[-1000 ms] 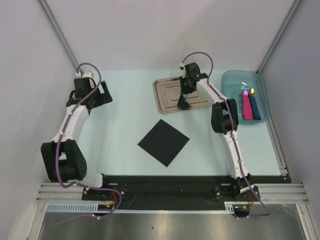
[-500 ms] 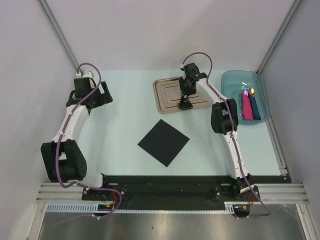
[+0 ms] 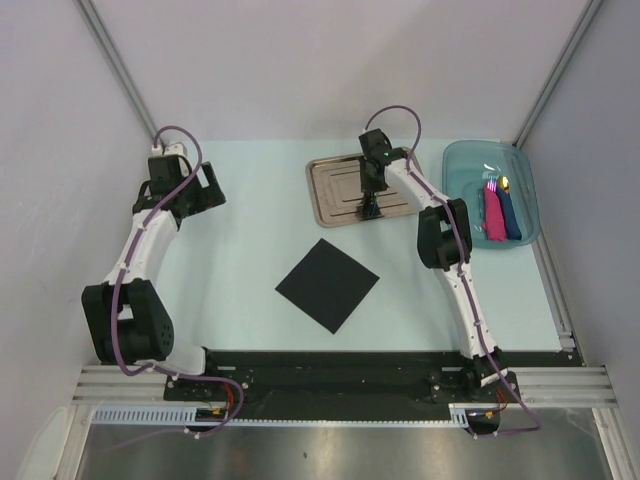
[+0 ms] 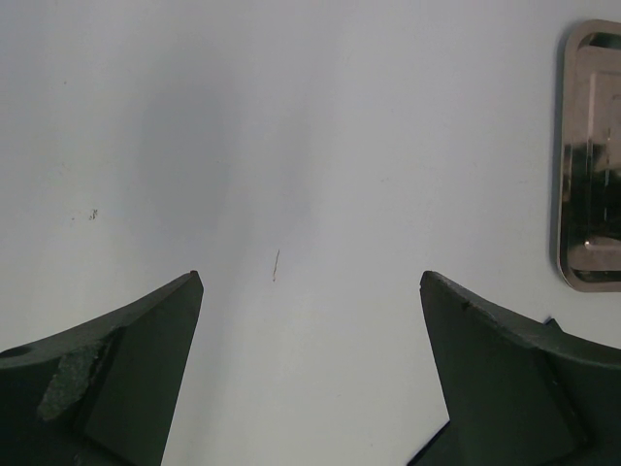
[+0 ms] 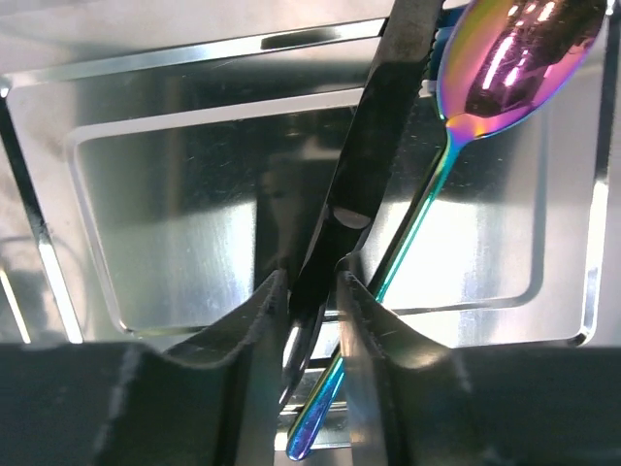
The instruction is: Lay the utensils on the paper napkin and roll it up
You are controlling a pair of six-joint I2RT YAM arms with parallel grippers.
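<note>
The two utensils lie in the steel tray (image 3: pixel 335 190): a dark knife (image 5: pixel 374 126) and a spoon (image 5: pixel 441 165) with a blue handle and a shiny orange-purple bowl. My right gripper (image 5: pixel 312 272) is down in the tray, closing on the knife's handle. The spoon's handle runs just under the right finger (image 5: pixel 364 311). From above, the right gripper (image 3: pixel 370 208) hides both utensils. The black paper napkin (image 3: pixel 327 284) lies flat mid-table with nothing on it. My left gripper (image 4: pixel 310 291) hangs open over bare table at the far left (image 3: pixel 205 190).
A clear blue bin (image 3: pixel 470 165) at the far right holds a pink roll (image 3: pixel 493 215) and a dark blue roll (image 3: pixel 511 215). The tray's end (image 4: pixel 587 194) shows at the right of the left wrist view. Walls stand close on both sides.
The right wrist has turned and shifted slightly over the tray, and its jaws have come in around the knife's handle. The left arm has not moved.
</note>
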